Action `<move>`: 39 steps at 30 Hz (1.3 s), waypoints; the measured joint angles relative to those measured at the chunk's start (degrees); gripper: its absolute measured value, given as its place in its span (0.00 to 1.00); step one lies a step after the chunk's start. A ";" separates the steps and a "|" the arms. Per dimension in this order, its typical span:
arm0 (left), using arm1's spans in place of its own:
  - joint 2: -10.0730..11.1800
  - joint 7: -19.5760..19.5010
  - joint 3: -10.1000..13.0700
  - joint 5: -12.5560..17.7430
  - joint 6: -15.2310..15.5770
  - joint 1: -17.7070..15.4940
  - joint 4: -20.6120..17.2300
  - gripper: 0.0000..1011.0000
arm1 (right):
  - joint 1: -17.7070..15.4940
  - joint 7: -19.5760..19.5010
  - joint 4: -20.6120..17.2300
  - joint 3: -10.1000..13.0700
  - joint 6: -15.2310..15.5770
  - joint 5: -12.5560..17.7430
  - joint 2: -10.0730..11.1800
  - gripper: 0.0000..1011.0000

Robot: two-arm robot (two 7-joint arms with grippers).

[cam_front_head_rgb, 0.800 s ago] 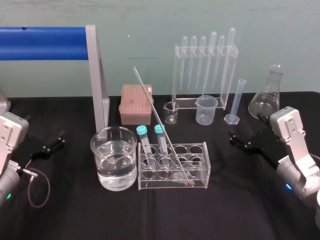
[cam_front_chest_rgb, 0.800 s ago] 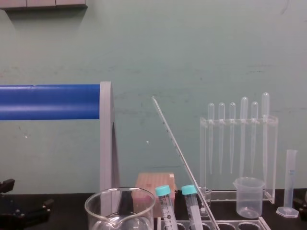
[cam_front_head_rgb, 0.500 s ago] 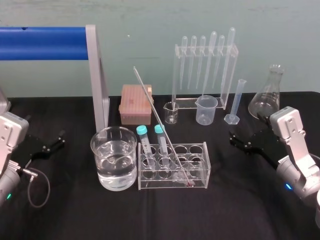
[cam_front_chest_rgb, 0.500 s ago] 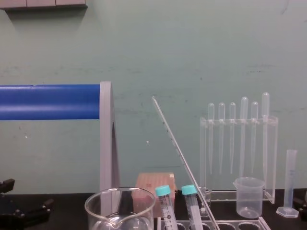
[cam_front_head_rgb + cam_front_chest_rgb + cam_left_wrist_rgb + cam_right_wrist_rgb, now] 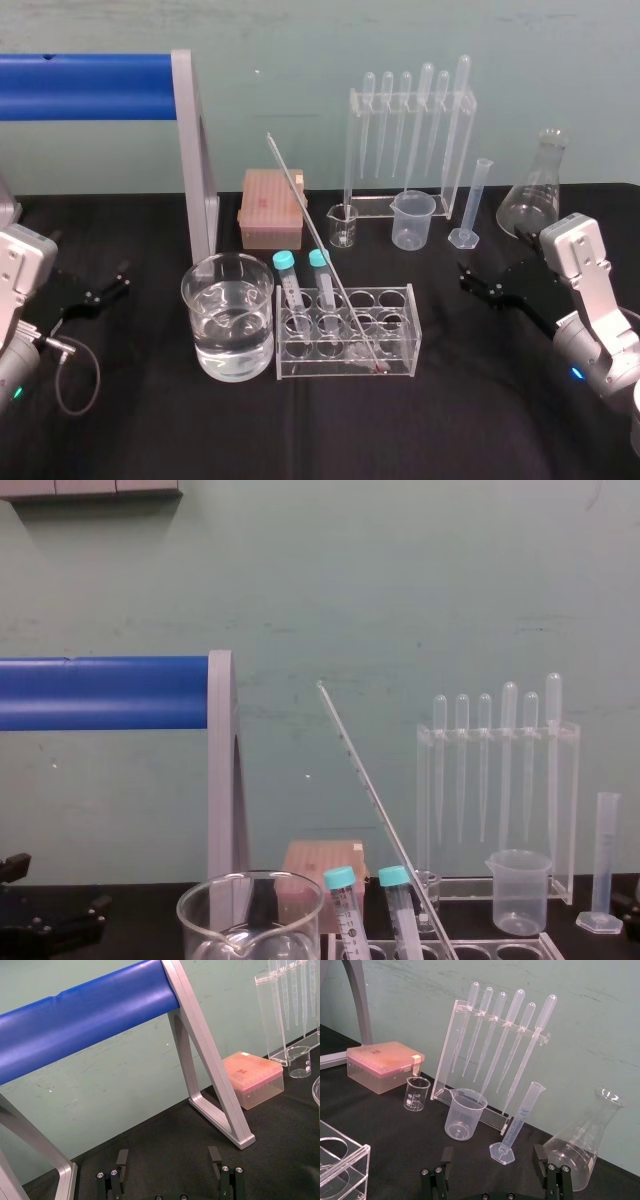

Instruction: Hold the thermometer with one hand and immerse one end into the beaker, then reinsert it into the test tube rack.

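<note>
Your right pincer [image 5: 478,284] rests low over the black surface [image 5: 450,420] at the right side, its fingers spread apart and gripping nothing. Your left pincer [image 5: 112,282] lies at the far left, also spread and empty. Between them the thermometer [image 5: 324,254] stands in the test tube rack [image 5: 408,296], with its red bulb down in the rack's front right part and its stem leaning up toward the back left. Both pincers are well apart from it. The beaker [image 5: 198,300], with clear liquid inside, stands just beside the rack's left end.
</note>
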 joint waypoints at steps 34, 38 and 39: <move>0.00 0.00 0.00 0.00 0.00 0.00 0.00 1.00 | 0.03 0.91 -0.14 0.24 0.29 0.19 0.19 0.99; 0.00 0.00 0.00 0.00 0.00 0.00 0.00 1.00 | -0.13 6.04 -2.91 2.50 4.20 5.70 0.79 0.99; 0.00 0.00 0.00 0.00 0.00 0.00 0.00 1.00 | -0.13 6.04 -2.91 2.50 4.20 5.70 0.79 0.99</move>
